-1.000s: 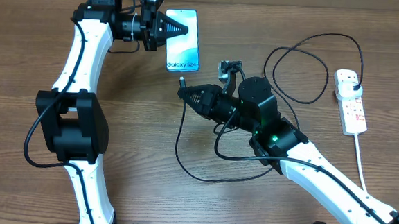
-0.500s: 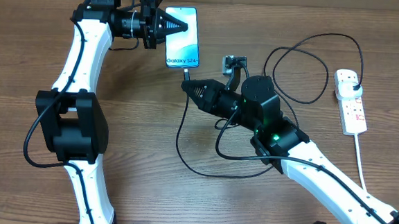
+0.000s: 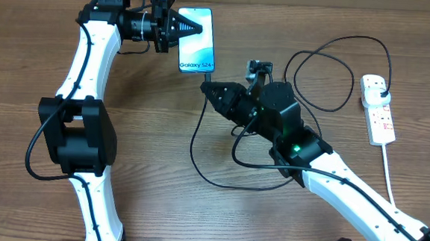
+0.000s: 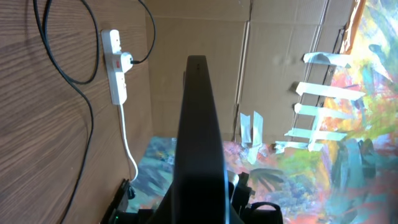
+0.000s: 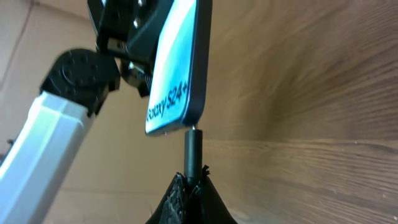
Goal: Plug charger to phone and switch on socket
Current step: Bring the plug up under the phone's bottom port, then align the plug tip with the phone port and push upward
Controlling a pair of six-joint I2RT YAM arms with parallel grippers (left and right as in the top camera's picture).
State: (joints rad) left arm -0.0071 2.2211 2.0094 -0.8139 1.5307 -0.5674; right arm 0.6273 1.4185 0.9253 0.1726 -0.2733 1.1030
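Note:
The phone (image 3: pixel 197 43) is held in the air above the table with its lit blue-white screen showing; its edge fills the left wrist view (image 4: pixel 199 137). My left gripper (image 3: pixel 192 29) is shut on the phone's far end. My right gripper (image 3: pixel 208 87) is shut on the charger's black connector (image 5: pixel 193 149), whose tip touches the phone's bottom edge (image 5: pixel 177 68). The black cable (image 3: pixel 198 157) loops on the table to a white plug (image 3: pixel 382 89) in the white socket (image 3: pixel 379 109) at the right, also in the left wrist view (image 4: pixel 115 68).
The socket's thick white cord (image 3: pixel 389 172) runs toward the front right. Loops of black cable (image 3: pixel 330 75) lie between my right arm and the socket. Cardboard and a painted sheet stand beyond the table in the left wrist view.
My right gripper has moved toward the back and right with the connector, bringing its tip to the phone's bottom edge. The left gripper and phone have stayed put.

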